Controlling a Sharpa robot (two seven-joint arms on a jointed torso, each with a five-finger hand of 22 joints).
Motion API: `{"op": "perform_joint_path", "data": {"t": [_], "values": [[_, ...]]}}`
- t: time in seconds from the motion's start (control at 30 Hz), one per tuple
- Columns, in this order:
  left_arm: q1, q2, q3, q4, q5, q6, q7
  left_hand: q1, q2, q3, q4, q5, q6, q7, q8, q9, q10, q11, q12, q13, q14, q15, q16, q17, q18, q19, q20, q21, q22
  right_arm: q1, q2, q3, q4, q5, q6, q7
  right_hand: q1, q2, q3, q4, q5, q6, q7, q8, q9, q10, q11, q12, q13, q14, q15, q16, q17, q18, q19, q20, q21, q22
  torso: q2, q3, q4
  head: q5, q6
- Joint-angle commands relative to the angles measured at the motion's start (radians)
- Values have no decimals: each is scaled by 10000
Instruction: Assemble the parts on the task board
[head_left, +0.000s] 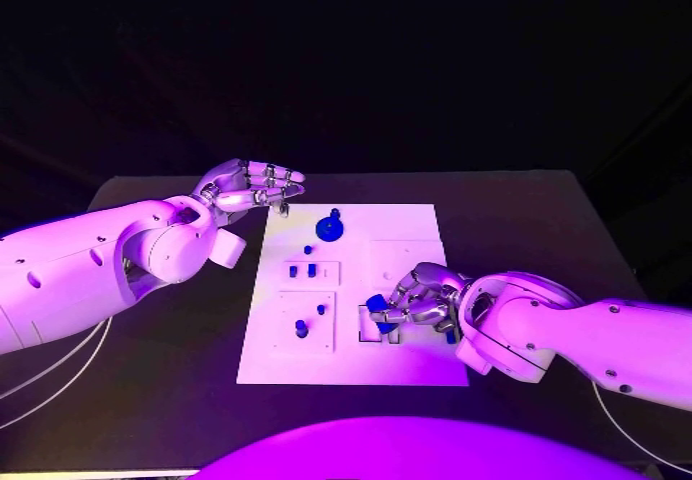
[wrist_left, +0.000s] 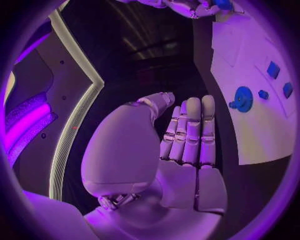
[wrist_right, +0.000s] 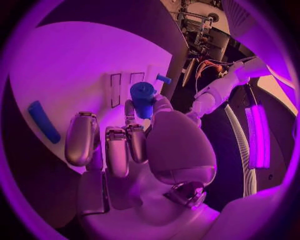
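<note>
We take the task board (head_left: 411, 360), a flat, smooth white rectangular plate on the matte black table (head_left: 577, 220), as our landmark. At its near part, toward the robot's right, the right hand (head_left: 415, 303) hovers over the board with its silver fingers curled down, grasping a blue part (head_left: 378, 303) between thumb and finger. The right wrist view shows what the head view hides: this part (wrist_right: 143, 97) is a short, smooth cylinder with a wider rounded cap, pinched upright at the fingertips well above the white surface, with two narrow rectangular slots (wrist_right: 115, 90) in the board just beyond it.

On the board's near left panel we see a small blue peg (head_left: 302, 328). Toward the middle, a raised oblong panel holds two small blue pieces (head_left: 303, 270) side by side, and a tiny blue piece (head_left: 307, 249) lies just beyond it. At the far part of the board sits a round blue disc with a knob (head_left: 332, 228).

Off the board's far left corner, above the table, the left hand (head_left: 254, 186) hangs released, fingers extended together and holding nothing. The left wrist view shows its fingers (wrist_left: 190, 131) straight and side by side, the disc (wrist_left: 243, 98) lying on the board beyond them.
</note>
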Motion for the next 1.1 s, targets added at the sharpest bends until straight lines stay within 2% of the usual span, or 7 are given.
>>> {"op": "perform_joint_path", "data": {"t": [0.03, 0.2, 0.67, 0.8, 0.93, 0.97, 1.1], "values": [[4, 16, 6, 36, 30, 195, 40, -20, 41, 42, 15, 31, -21, -11, 37, -14, -61, -22, 45, 17, -82, 4, 60, -17, 142, -57, -33, -44, -8, -77, 199, -6, -165, -365, 710, -213, 37, 297, -56, -6, -190, 369, -294, 170, 98, 163, -81, 33, 1094, 872, -97, 43, 1758, -104, -9, -61, -49, 657, 5, -2, 3, -5, -13], [5, 17, 6, 42, -62, 198, 37, -1, 51, 56, 4, 34, -22, -11, 40, -15, -65, -23, 53, 18, -83, 1, 63, -18, 143, -53, -35, -41, -5, -139, 399, -11, -348, -1264, 631, -512, -146, 337, -143, -11, -695, 370, -296, 214, 118, 169, -82, 18, 1111, 857, -102, 18, 1688, -90, -37, -67, -145, 635, -12, -3, -10, 8, -11], [5, 5, 6, 38, -99, 181, 19, 2, 51, 61, 2, 34, -22, -7, 43, -16, -71, -20, 57, 18, -84, 1, 66, -18, 143, -50, -37, -38, -3, -163, 542, -12, -462, -1953, 440, -752, -427, 338, -332, 1, -883, 409, -303, 283, 144, 221, -86, 80, 1200, 865, -105, 25, 1724, -98, -13, -70, -120, 676, -15, 11, -20, 22, -7], [5, -1, 6, 38, -100, 170, 17, 1, 50, 62, 2, 34, -22, -4, 44, -16, -76, -18, 61, 19, -85, 2, 67, -19, 142, -49, -37, -37, -2, -164, 567, -12, -464, -1973, 523, -763, -662, 376, -528, -5, -1221, 414, -314, 346, 172, 236, -95, 85, 1229, 867, -111, 26, 1732, -102, 4, -74, -114, 704, -9, 6, -24, 22, -20], [5, -6, 6, 44, -100, 166, 12, -3, 50, 62, 4, 33, -22, -3, 45, -16, -78, -17, 62, 19, -86, 3, 68, -19, 142, -49, -37, -37, -1, -164, 583, -12, -462, -1978, 597, -771, -1013, 364, -932, -1, -2011, 411, -315, 457, 231, 236, -94, 57, 1240, 870, -111, 26, 1742, -102, 11, -76, -145, 727, -8, 3, -21, 12, -17], [5, -9, 6, 46, -100, 164, 11, -5, 49, 62, 5, 33, -22, -2, 46, -17, -79, -16, 63, 19, -86, 4, 68, -19, 141, -48, -37, -37, -1, -164, 583, -12, -460, -1981, 597, -777, -1266, 372, -1128, 6, -2425, 408, -311, 508, 259, 237, -90, 47, 1246, 870, -109, 24, 1741, -101, 12, -74, -165, 734, -8, 2, -19, 12, -20], [5, -19, 6, 51, -100, 154, 7, -5, 49, 62, 5, 33, -22, -2, 46, -17, -79, -16, 63, 19, -86, 4, 68, -19, 141, -48, -37, -37, -1, -164, 580, -12, -453, -2075, 520, -820, -1924, 174, -1319, 19, -3394, 372, -306, 622, 326, 240, -85, 24, 1264, 873, -105, 26, 1757, -102, 25, -71, -189, 768, -9, 5, -17, -10, -13]]}}
